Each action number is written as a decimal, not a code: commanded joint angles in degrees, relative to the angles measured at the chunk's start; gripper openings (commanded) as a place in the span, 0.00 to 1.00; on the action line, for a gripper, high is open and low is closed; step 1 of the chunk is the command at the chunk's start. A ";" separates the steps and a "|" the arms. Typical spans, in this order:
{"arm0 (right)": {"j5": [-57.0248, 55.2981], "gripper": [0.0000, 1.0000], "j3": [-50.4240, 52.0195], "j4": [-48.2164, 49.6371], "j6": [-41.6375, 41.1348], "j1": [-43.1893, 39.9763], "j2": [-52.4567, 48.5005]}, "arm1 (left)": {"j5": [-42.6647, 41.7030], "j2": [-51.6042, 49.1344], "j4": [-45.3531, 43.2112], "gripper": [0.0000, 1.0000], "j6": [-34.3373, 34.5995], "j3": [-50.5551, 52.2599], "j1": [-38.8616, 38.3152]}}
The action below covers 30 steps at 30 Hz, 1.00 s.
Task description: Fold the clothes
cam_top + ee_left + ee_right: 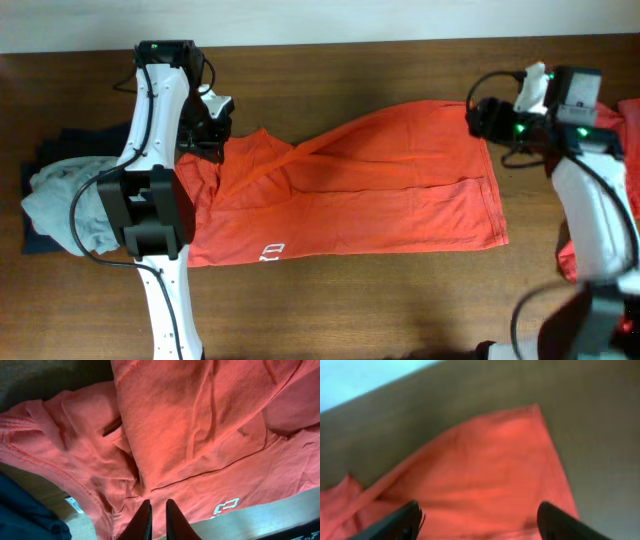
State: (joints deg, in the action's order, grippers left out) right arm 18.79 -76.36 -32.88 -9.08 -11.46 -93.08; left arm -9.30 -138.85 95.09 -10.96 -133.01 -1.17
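First, locate the orange-red short-sleeved cotton T-shirt [380,190]. It lies spread on the brown wooden table [350,300] with its long axis running from left to right, between the two arms. Its white lettering sits at the near edge, towards the left end.

Note the relation that governs the next move: each hand stands at one far corner of the shirt. The left hand [205,125] is over the far left end, where the cloth is bunched and creased. The right hand [485,118] is at the far right corner, just beyond the cloth edge. Neither arm is nearer overall; each serves its own end.

Check the hand states:
- Left hand [158,515]: fingers narrow, with a slim gap, pointing down at the rumpled cloth [200,435]. You cannot tell whether any fold is pinched.
- Right hand [480,510]: fingers wide apart and holding nothing, with the shirt corner [485,460] lying directly ahead between them.

Judge the fold as only begun; one diagonal crease crosses the cloth. A pale grey garment [60,195] and a navy garment [70,140] lie heaped beside the left arm.
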 commanded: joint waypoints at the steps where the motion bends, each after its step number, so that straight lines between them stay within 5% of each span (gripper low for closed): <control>1: 0.11 0.79 -0.50 7.10 4.00 -0.09 -6.75 | -0.42 1.64 -1.60 0.11 -0.09 -0.52 0.09; 11: -0.15 0.74 -3.82 27.54 4.42 -1.86 -26.32 | -3.54 1.64 -3.61 0.14 0.39 -0.55 0.09; 20: 0.33 0.65 -7.04 28.98 4.20 -1.68 -33.92 | -3.58 1.64 -5.77 0.15 1.07 -0.55 0.09; 24: 1.25 0.52 -7.02 27.98 4.22 -1.68 -34.40 | -3.56 1.64 -6.34 0.15 1.05 -0.55 0.09; 27: 4.70 0.28 -7.04 27.54 4.20 -1.77 -34.36 | -3.56 1.64 -6.56 0.15 1.05 -0.55 0.09; 30: 5.20 0.16 -7.23 25.64 4.20 -2.36 -32.92 | -3.50 1.64 -6.54 0.15 1.03 -0.55 0.11</control>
State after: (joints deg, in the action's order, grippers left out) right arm 21.56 -82.30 -6.22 -5.48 -13.23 -126.76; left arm -12.01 -138.85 88.64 -10.46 -133.01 -1.17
